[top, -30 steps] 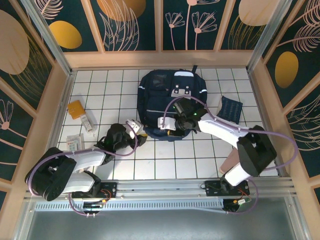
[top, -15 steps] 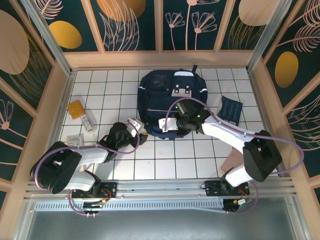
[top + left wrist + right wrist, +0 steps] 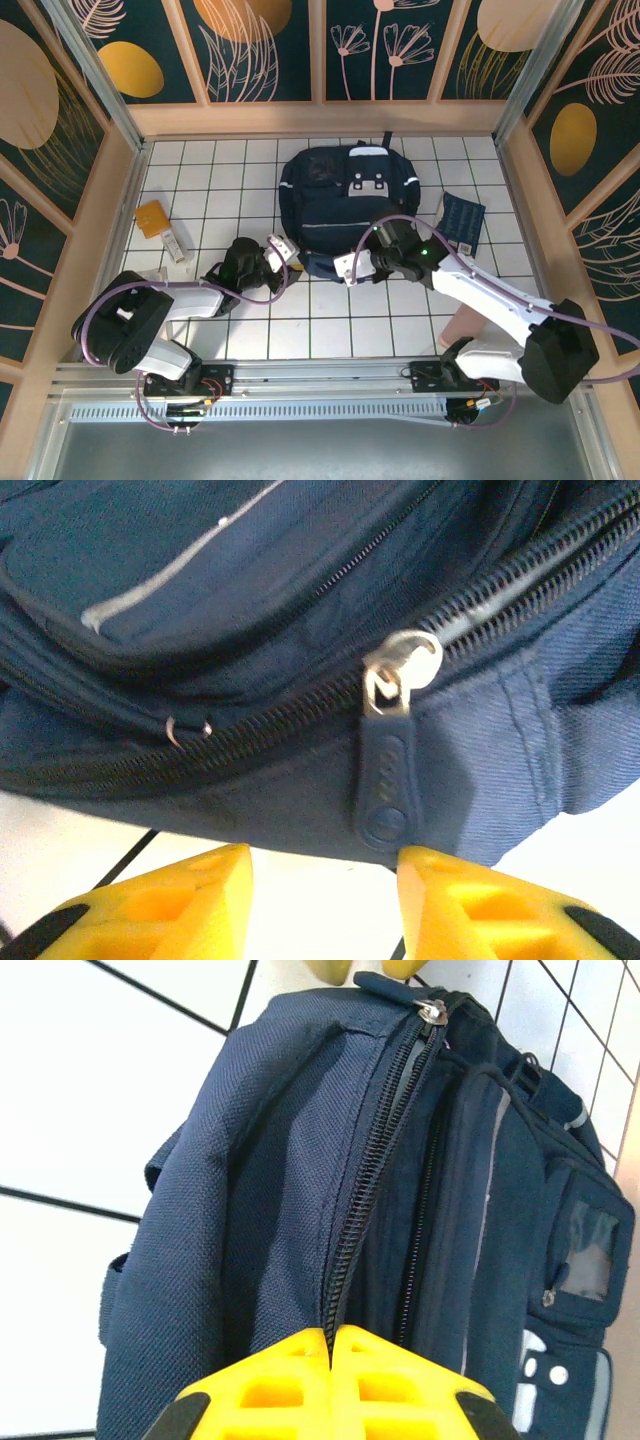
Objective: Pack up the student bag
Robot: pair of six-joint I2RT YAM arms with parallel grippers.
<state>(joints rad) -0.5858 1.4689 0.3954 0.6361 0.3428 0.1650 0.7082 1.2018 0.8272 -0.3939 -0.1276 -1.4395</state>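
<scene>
Now left pincer [image 3: 283, 248] closer to student bag [image 3: 340, 200]

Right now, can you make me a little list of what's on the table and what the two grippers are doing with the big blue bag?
bag: student bag, navy, lying on the white tiled table
left gripper: open, at the bag's near left edge, zipper pull just ahead of its gap
right gripper: shut, pinching the bag on its zipper line
pouch: dark blue, patterned, right of the bag
orange packet: far left, away from the bag
</scene>
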